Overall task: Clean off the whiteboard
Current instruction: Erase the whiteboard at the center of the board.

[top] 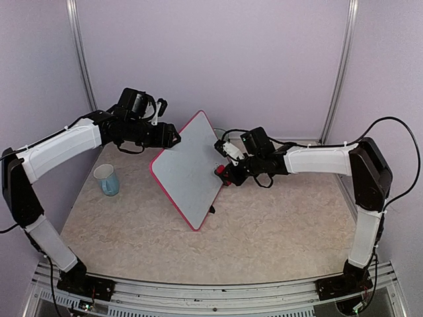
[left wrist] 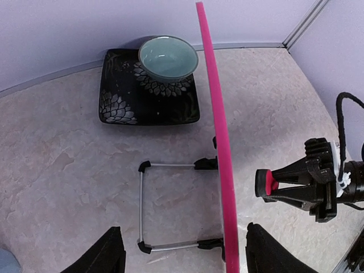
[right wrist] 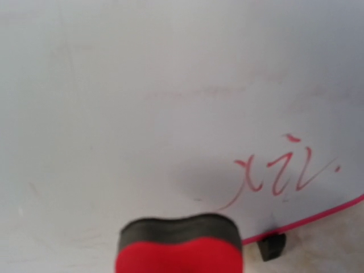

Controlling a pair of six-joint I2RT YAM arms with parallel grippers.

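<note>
Robot lab cell: plain lilac walls [top: 211, 59], alu base rail [top: 211, 295], marbled tabletop [top: 264, 238].

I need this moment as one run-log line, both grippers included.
left gripper: open, astride whiteboard edge | right gripper: shut on eraser, facing whiteboard | red writing: unerased, near lower corner

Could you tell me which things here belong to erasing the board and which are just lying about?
Job: white rectangular board with pink-red frame; red block eraser with black felt, held in the right hand; left hand, open at the board's edge.
Lying about: pale blue ceramic mug; black square flowered plate; teal bowl on it.
</note>
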